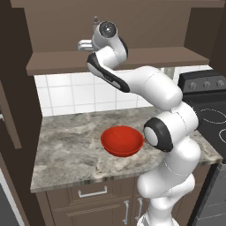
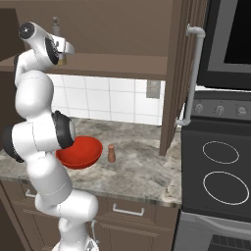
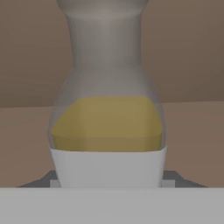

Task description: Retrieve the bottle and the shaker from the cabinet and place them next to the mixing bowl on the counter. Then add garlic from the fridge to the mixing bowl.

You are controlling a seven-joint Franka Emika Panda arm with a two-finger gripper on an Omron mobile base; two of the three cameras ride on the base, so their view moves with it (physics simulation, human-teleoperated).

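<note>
fingers [image 3: 108, 183]: clamped on bottle [image 3: 107, 109], low on its white band, on the cabinet shelf [image 1: 176, 57] | well below: bench [image 1: 66, 145] with mixing bowl [image 1: 122, 140], shaker [image 2: 112, 153] just beside it | risk: tall bottle may tip or slip if pulled out fast, grip sits low

Arm [image 1: 152, 88]: glossy white rounded shells, bulbous links, black bands at the joints. Round dark cap with grey disc at the wrist end, 12 o'clock in left base view. Light grey hand [image 1: 86, 45]. No cables or markings visible.
</note>
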